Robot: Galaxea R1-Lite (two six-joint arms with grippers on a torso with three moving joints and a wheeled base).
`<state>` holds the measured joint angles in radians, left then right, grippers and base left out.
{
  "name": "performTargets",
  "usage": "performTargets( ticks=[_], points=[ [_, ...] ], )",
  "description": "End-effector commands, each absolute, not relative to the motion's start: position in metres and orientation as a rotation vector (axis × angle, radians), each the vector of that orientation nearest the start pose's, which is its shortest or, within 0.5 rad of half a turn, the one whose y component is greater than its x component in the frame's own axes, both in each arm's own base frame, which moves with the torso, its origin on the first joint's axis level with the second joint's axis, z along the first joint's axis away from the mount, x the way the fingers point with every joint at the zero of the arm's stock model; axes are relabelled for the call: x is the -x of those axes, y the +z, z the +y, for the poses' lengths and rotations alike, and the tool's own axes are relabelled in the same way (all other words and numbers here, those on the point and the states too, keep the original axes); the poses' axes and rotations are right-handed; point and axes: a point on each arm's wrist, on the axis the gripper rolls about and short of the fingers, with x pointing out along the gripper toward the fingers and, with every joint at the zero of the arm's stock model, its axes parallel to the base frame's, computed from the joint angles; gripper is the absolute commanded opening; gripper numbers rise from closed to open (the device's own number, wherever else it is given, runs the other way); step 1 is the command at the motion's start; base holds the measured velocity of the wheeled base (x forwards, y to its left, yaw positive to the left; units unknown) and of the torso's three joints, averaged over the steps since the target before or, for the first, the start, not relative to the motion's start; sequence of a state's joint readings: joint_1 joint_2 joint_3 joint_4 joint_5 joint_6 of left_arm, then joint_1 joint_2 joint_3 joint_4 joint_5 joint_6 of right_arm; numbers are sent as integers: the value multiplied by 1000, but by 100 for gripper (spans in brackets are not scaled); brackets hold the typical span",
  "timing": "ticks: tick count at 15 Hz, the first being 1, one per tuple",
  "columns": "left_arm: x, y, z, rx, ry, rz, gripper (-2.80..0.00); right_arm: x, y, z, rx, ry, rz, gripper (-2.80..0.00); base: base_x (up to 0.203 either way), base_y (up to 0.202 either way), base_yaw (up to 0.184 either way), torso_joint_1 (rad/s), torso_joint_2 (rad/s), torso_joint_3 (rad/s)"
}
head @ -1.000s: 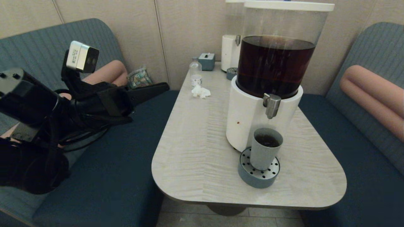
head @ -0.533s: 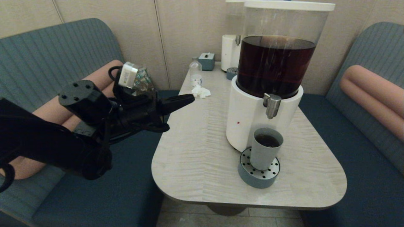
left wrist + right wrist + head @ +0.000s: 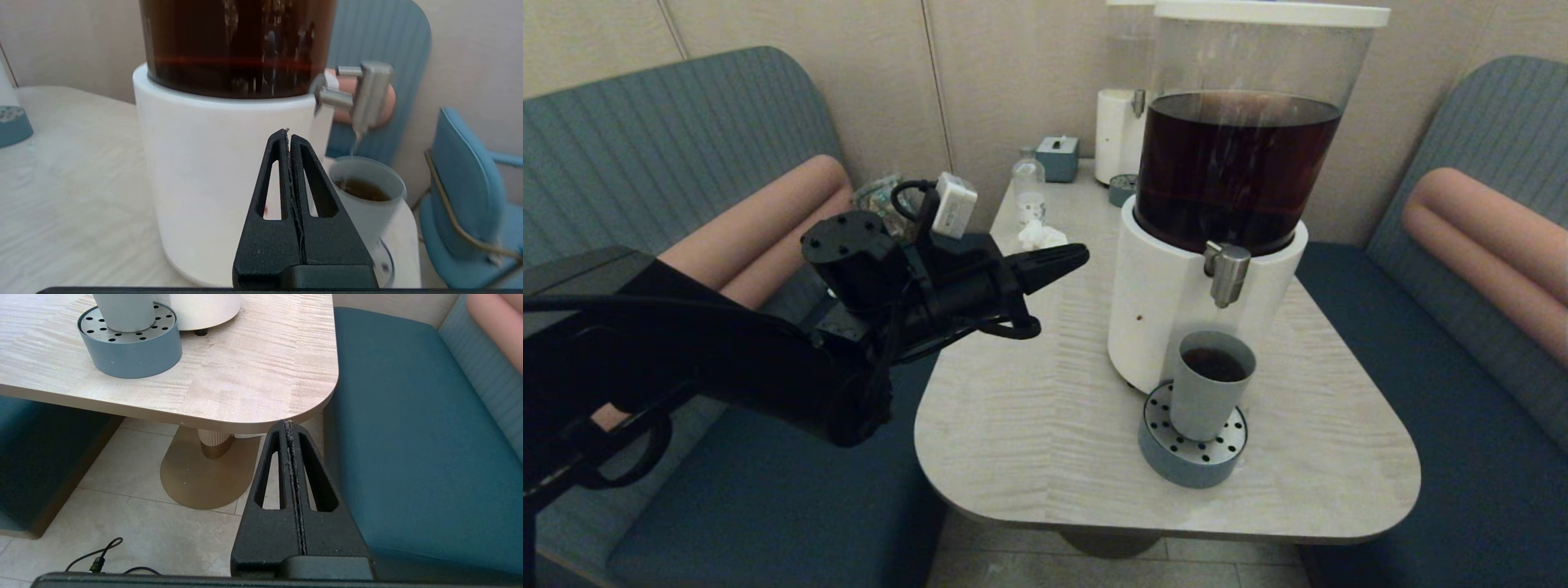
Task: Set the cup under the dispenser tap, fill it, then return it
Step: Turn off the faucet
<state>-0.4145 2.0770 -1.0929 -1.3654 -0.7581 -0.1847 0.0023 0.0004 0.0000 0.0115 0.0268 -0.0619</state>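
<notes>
One cup [image 3: 1211,384] stands upright on the round perforated drip tray [image 3: 1192,453], directly below the dispenser tap [image 3: 1226,272], at the near right part of the table [image 3: 1013,392]. Dark liquid sits high inside the cup; in the left wrist view a thin stream runs from the tap [image 3: 366,96] into the cup [image 3: 365,196]. The tray touches the foot of the big dispenser's white base [image 3: 1160,302], under the dark-brown tank [image 3: 1233,171].

Left gripper [image 3: 1078,255]: clenched, fingers pressed flat together, grasping nothing, touching nothing. It hangs above the table's left edge, tips pointing right toward the white base, well apart from cup and tap. The arm reaches in from the left over the bench seat, roughly level.

Open tabletop lies between this gripper and the dispenser, and along the near rim in front of the tray.

Right gripper [image 3: 291,428]: clenched, empty, parked low off the table's near right corner, above the floor beside the blue bench [image 3: 408,437].

Far end of table: a second dispenser [image 3: 1117,135], a small bottle [image 3: 1029,192], crumpled tissue [image 3: 1039,237].
</notes>
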Motion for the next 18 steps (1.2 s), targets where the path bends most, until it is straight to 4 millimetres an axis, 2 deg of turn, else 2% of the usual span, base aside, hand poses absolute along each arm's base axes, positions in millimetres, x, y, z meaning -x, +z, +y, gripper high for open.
performTargets(
  ticks=[1, 4, 9, 14, 18],
  points=[
    [-360, 199, -187, 101, -1186, -316, -280, 23, 74, 1, 63, 31, 10, -280, 0, 0, 0, 0, 0, 0],
    [-365, 202, -204, 108, -1159, -333, -280, 23, 74, 1, 63, 31, 10, -280, 0, 0, 0, 0, 0, 0],
    [-361, 197, -231, 115, -1162, -325, -280, 23, 74, 1, 63, 31, 10, -280, 0, 0, 0, 0, 0, 0],
    [-358, 194, -245, 115, -1145, -333, -280, 23, 74, 1, 63, 31, 10, -280, 0, 0, 0, 0, 0, 0],
    [-358, 194, -249, 96, -1125, -332, -280, 23, 74, 1, 63, 31, 10, -280, 0, 0, 0, 0, 0, 0]
  ],
)
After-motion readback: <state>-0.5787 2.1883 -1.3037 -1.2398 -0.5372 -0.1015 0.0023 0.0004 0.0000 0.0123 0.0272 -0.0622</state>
